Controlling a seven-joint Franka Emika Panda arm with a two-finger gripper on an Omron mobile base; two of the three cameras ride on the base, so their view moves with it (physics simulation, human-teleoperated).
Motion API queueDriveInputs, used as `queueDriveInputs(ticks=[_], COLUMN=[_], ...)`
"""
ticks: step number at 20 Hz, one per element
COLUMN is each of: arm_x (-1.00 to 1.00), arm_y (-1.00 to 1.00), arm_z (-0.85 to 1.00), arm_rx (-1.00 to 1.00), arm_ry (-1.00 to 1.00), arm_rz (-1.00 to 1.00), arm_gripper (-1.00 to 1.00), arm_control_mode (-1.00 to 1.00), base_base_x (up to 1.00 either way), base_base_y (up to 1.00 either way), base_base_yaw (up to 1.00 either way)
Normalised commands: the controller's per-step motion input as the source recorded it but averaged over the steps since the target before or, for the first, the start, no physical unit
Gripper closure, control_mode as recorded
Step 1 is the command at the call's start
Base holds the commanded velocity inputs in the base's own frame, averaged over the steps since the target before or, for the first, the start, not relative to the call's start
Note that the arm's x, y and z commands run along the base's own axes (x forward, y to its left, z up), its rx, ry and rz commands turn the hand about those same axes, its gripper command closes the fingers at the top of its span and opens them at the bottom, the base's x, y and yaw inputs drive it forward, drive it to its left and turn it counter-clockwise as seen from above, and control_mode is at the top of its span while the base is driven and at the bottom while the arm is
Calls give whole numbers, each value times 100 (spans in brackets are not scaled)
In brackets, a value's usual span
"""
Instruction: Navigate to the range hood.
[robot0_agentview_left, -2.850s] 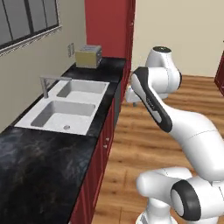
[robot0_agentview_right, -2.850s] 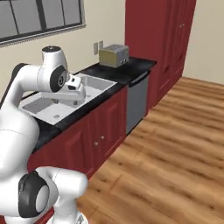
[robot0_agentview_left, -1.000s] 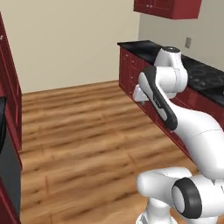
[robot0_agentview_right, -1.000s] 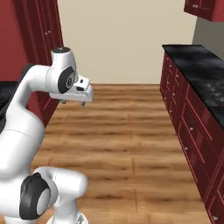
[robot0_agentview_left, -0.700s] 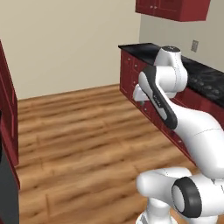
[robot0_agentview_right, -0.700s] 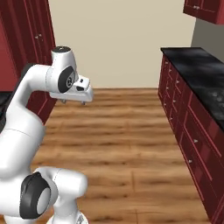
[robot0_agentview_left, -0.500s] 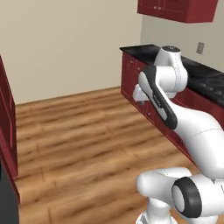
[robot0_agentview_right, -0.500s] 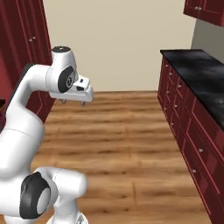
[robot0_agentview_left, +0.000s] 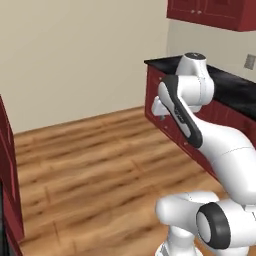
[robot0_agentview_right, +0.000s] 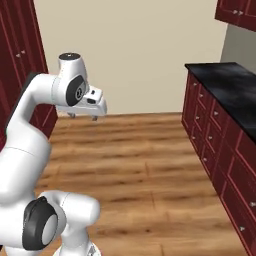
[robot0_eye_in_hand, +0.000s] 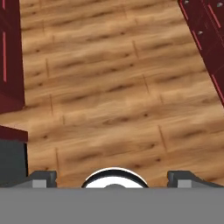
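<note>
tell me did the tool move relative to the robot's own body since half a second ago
No. The tool hangs in the same spot beside the white arm; only the background, like the black counter, shifted because the base drove forward.

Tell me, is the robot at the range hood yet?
Not yet. The base stands on the open wood floor, facing a bare beige wall. The black countertop over dark red base cabinets runs along the right side. The gripper hangs over the floor with its fingers carrying nothing. Left to do: reach the hood itself.
</note>
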Motion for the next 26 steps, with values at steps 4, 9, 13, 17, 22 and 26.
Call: queueDriveInputs(ticks=[4, 9, 13, 17, 22, 26], arm_x=[0, 0, 0, 0, 0, 0], arm_y=[0, 0, 0, 0, 0, 0], arm_z=[0, 0, 0, 0, 0, 0], arm_rx=[0, 0, 0, 0, 0, 0], arm_ry=[0, 0, 0, 0, 0, 0], arm_rz=[0, 0, 0, 0, 0, 0], arm_gripper=[-100, -100, -100, -100, -100, -100], arm_control_mode=[100, 100, 100, 100, 100, 100], base_base_x=[100, 100, 100, 100, 91, 66], base_base_y=[27, 0, -5, -22, -49, -78], base_base_yaw=[-21, -46, -52, -56, -61, -64])
